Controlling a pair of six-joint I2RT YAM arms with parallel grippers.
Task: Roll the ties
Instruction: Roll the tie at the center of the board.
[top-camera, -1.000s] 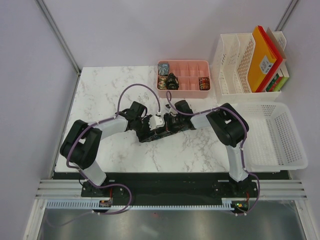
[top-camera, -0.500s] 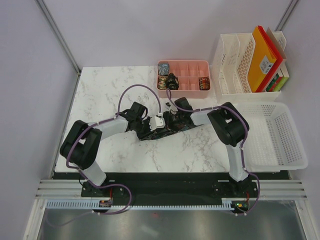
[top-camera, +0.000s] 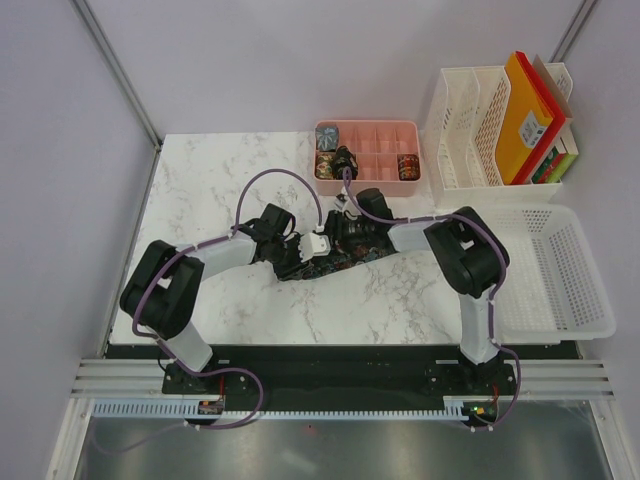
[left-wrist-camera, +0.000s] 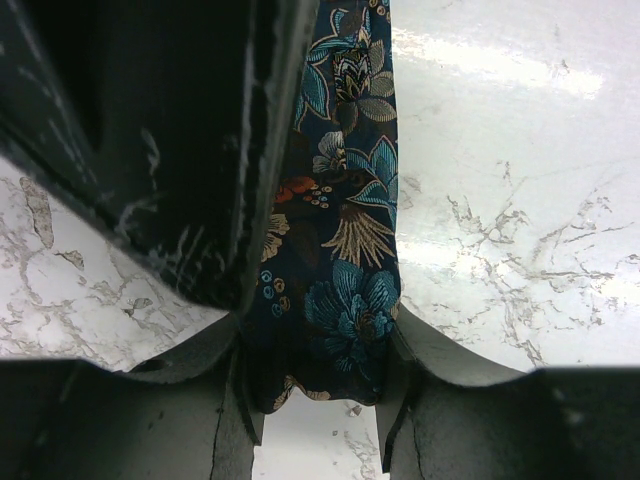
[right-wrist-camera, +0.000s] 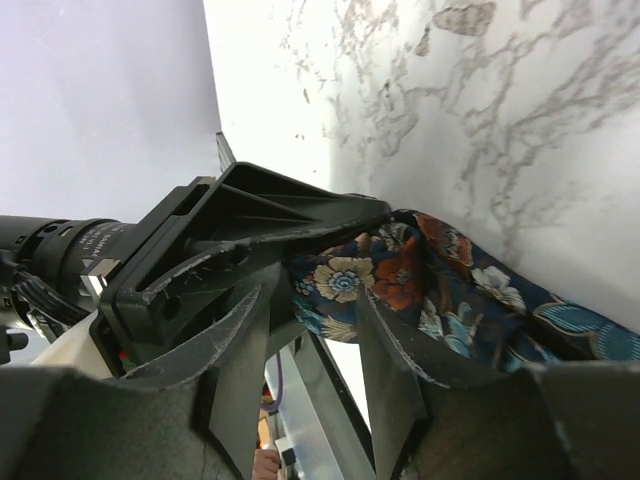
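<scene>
Left hand (left-wrist-camera: 318, 345) clamps the floral tie (left-wrist-camera: 345, 200), right hand (right-wrist-camera: 315, 320) parted against it, pink tray (top-camera: 378, 160) close behind.

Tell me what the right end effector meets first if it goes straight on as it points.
The right end effector would first meet the tie, which lies between its open fingers. Just past it, the left end effector's black body blocks the line; depth there is unclear.

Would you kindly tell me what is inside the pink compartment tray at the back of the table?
In the pink tray: a grey-blue coil back left, a dark coil near it, a red-orange coil at right. A cable covers part of the near-left corner.
</scene>
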